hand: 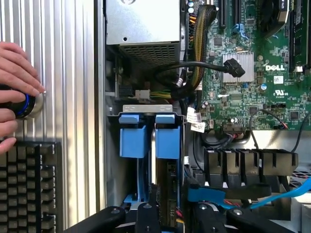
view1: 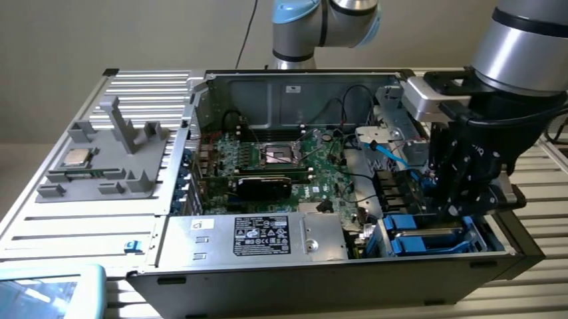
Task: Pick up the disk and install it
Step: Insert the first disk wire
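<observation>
Open computer case, arm lowered inside

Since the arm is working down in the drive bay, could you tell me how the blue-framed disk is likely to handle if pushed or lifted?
The disk stands on edge in the bay, so it probably slides along its slot rather than tipping. Its blue carrier tabs look like thin plastic, likely to flex a little. The gripper hangs right over it; the drive body itself is probably stiff and fairly dense.

We see the gripper's fingertips in front of the blue drive bay; the hand at nine o'clock is cut off by the edge.
</observation>
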Available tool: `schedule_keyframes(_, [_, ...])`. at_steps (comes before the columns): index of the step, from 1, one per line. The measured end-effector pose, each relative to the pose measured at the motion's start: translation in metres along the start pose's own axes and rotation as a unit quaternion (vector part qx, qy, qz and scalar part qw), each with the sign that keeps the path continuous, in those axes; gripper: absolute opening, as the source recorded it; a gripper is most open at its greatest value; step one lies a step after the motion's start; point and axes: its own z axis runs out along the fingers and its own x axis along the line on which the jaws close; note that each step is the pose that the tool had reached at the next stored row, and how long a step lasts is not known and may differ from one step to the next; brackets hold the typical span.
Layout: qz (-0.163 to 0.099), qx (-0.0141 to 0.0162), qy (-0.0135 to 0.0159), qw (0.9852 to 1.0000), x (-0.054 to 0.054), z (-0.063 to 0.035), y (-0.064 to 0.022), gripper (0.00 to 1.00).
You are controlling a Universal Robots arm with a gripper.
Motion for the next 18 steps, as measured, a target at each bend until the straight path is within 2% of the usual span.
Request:
schedule_keyframes(3, [0.000,0.0001,0.0045,1.0000,0.001,-0.0117,-0.0013,0.31])
schedule_keyframes(4, [0.000,0.0002,0.0074,1.0000,0.001,-0.0149,-0.0013,0.31])
schedule_keyframes(8, [0.000,0.0006,0.0244,0.9997,-0.004,-0.0250,-0.0015,0.31])
schedule_keyframes(10, [0.000,0.0008,0.0303,0.9995,-0.005,-0.0314,-0.0013,0.31])
schedule_keyframes(13, [-0.001,0.0009,0.0346,0.9994,-0.006,-0.0403,0.0009,0.31])
schedule_keyframes(16, [-0.001,0.0010,0.0383,0.9993,-0.008,-0.0433,0.0062,0.31])
schedule_keyframes(18, [-0.001,0.0014,0.0396,0.9992,-0.010,-0.0437,0.0098,0.31])
